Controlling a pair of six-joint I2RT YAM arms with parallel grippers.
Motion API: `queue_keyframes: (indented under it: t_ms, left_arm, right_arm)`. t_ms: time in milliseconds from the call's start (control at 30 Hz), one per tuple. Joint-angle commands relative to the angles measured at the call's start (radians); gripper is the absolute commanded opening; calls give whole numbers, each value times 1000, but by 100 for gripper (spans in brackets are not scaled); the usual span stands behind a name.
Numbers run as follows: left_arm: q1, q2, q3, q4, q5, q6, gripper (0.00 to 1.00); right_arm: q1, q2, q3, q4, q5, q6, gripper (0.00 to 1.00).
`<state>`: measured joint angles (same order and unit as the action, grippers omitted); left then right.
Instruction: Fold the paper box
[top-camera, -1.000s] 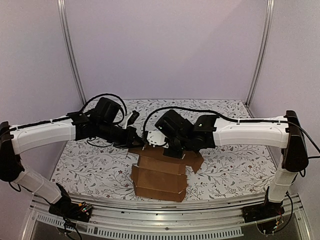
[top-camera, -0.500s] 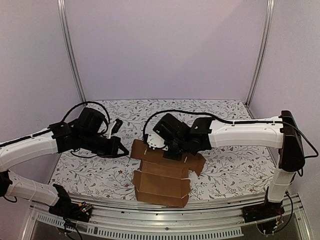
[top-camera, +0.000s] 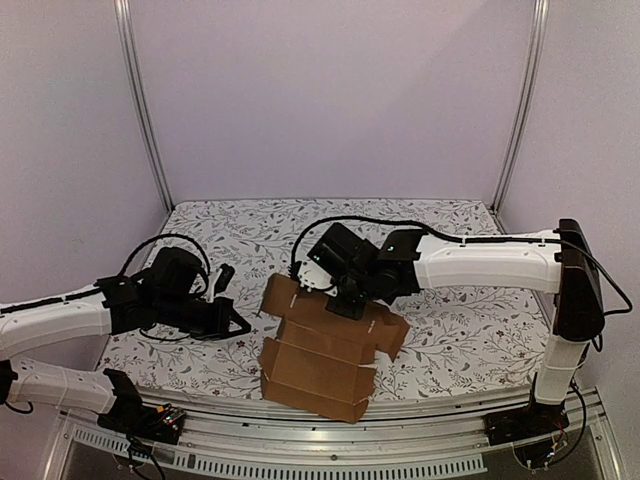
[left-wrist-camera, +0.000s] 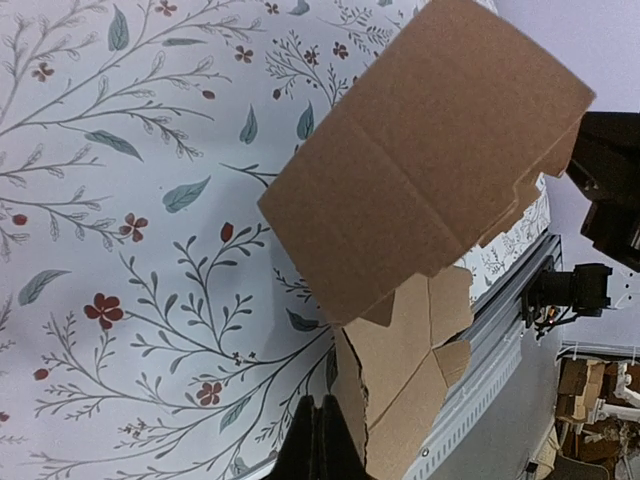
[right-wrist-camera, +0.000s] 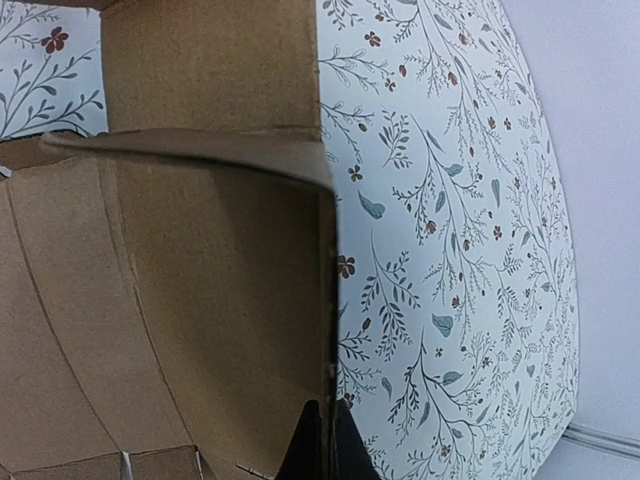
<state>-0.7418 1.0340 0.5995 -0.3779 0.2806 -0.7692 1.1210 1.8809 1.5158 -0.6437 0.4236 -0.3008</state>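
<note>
The paper box (top-camera: 318, 352) is a brown cardboard blank, partly folded, lying near the table's front middle. My right gripper (top-camera: 348, 303) sits over its far part. In the right wrist view this gripper (right-wrist-camera: 328, 432) is shut on the thin edge of an upright panel of the paper box (right-wrist-camera: 200, 280). My left gripper (top-camera: 238, 325) hangs left of the box, apart from it. In the left wrist view it (left-wrist-camera: 320, 445) is shut and holds nothing. A raised panel of the paper box (left-wrist-camera: 420, 170) stands ahead of it, and a lower flap edge lies just to its right.
A floral cloth covers the table (top-camera: 455, 330). An aluminium rail (top-camera: 330, 428) runs along the near edge, close to the box's front. Lilac walls and metal posts (top-camera: 140, 110) close in the back and sides.
My left arm has drawn back to the left and lower, away from the box. The right gripper has stayed on the box, and the box's front has shifted slightly left.
</note>
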Motion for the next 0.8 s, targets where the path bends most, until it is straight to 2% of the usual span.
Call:
queue_keyframes:
  t_ms: [0,400,767]
  left_arm:
    - [-15,17,-45,163,9,-42,0]
    - [-17,150,-53,348,30,-67,0]
    - [-46,222,-39,421,55,-78,0]
  right_arm:
    - [-11,-23,6,-2,-68,59,0]
    - [-12,-69,-47,59,-148,85,0]
    - [-11,-58,-49,76,-147,89,0]
